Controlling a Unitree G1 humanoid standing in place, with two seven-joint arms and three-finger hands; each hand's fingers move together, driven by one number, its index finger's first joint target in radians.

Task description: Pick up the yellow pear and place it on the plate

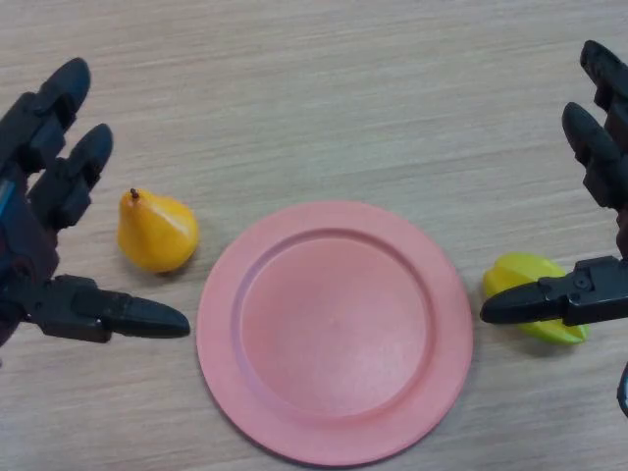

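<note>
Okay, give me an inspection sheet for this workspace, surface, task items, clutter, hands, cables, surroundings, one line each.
Surface: light wood-grain table, no spills or marks visible.
Job's things: yellow pear lies on the table left of the plate, apart from it, stem pointing up-left; pink plate sits centre, nothing on it.
Clutter: yellow-green star-shaped fruit lies right of the plate, partly hidden behind the right hand's thumb.
Hands: left hand open beside the pear, not touching it, holding nothing; right hand open at the right edge, above the star-shaped fruit, holding nothing.
Cables: nothing seen.
Surroundings: nothing seen beyond the table.
</note>
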